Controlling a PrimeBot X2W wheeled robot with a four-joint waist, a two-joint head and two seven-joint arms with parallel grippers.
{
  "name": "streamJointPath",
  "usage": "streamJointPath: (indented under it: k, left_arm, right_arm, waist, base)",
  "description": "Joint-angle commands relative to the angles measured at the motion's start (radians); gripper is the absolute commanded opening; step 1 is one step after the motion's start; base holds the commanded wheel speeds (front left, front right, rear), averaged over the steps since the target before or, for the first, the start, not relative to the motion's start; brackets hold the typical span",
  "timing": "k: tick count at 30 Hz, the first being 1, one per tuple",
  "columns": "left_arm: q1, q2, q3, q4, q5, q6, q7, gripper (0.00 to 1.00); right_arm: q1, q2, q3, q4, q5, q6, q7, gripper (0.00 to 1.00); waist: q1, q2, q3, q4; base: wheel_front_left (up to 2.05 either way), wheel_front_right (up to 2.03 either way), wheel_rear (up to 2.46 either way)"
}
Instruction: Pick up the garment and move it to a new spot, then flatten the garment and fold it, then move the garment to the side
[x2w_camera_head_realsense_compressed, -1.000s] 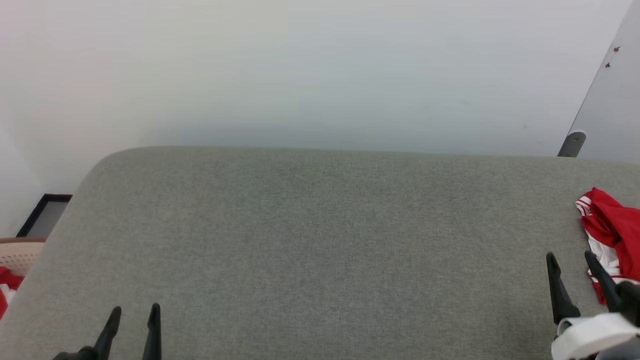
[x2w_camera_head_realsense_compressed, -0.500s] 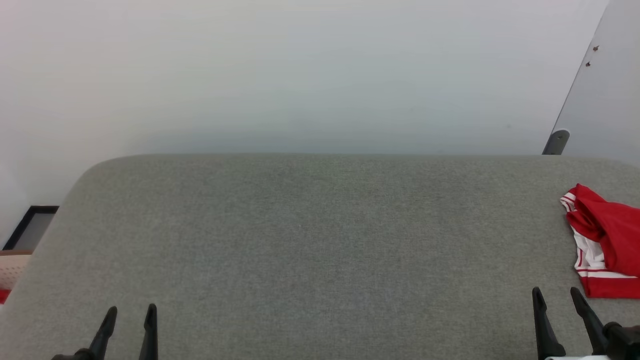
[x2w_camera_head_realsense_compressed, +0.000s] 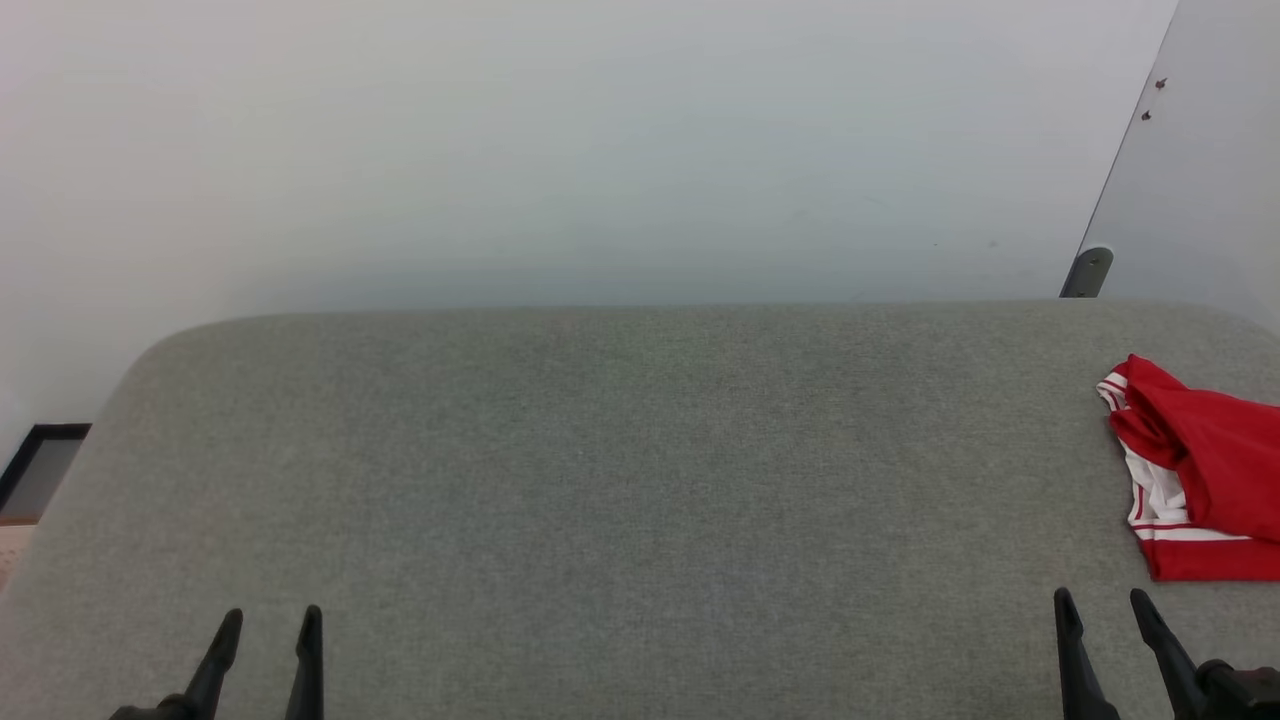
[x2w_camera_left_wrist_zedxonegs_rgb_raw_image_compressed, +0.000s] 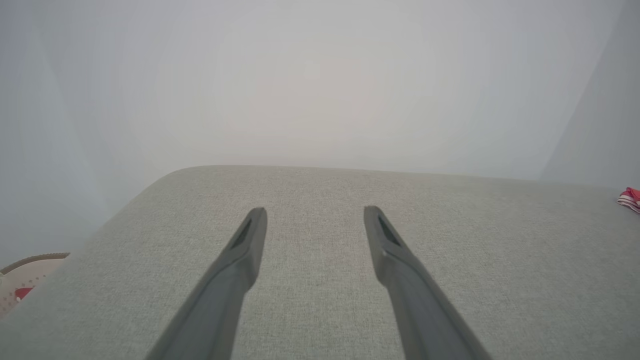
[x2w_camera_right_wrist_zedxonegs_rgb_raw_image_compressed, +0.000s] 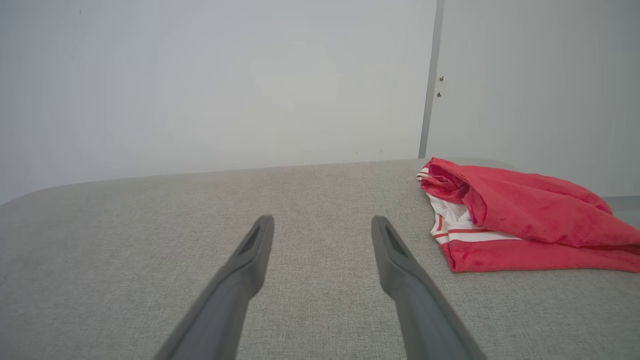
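The garment, a bright red shirt with white and striped trim, lies folded in a bundle at the right edge of the grey padded table. The right wrist view shows the garment resting to the right of my fingers. My right gripper stands open at the lower right, just in front of the garment and apart from it. At the lower left my left gripper is open over bare grey fabric. A small corner of the garment peeks in at the far right of the left wrist view.
A white wall rises behind the table's far edge. A grey panel with a rounded bracket stands at the back right. A beige perforated basket with something red in it sits low beyond the table's left edge. A dark frame lies on the floor at left.
The whole head picture has shifted, so the camera has turned right. My right gripper has drawn back from the garment toward the near edge; the garment lies where it was released.
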Motion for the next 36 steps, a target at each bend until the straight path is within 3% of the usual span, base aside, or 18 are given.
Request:
streamJointPath:
  k: [1, 9, 10, 16, 36]
  left_arm:
    - [0.005, -0.002, 0.0, -0.006, 0.002, -0.004, 0.001, 1.0]
    - [0.011, -0.004, -0.009, -0.027, -0.018, -0.003, 0.001, 1.0]
    - [0.001, -0.003, -0.007, -0.026, -0.016, -0.001, 0.0, 0.0]
    - [0.025, -0.041, -0.019, 0.031, -0.019, -0.001, 0.001, 0.0]
    - [-0.05, -0.08, -0.002, 0.048, -0.35, -0.001, 0.099, 0.0]
  right_arm:
    - [0.016, 0.005, 0.003, -0.001, -0.004, -0.001, -0.004, 1.0]
    - [0.016, 0.007, 0.012, -0.002, 0.002, -0.001, -0.004, 1.0]
    - [0.005, 0.003, 0.009, 0.0, 0.002, 0.0, 0.0, 0.0]
    - [0.031, 0.017, 0.008, 0.057, 0.005, 0.0, 0.009, 0.0]
    - [-0.027, 0.028, -0.009, 0.043, 0.367, 0.0, 0.104, 0.0]
  waist:
    - [0.0, 0.0, 0.0, -0.001]
    - [0.0, 0.0, 0.001, 0.001]
    - [0.0, 0.0, 0.001, 0.001]
    - [0.0, 0.0, 0.001, 0.0]
    - [0.0, 0.0, 0.017, -0.006]
  base:
    - [0.0, 0.0, 0.0]
    - [0.0, 0.0, 0.0]
    - [0.0, 0.0, 0.0]
    - [0.0, 0.0, 0.0]
    - [0.0, 0.0, 0.0]
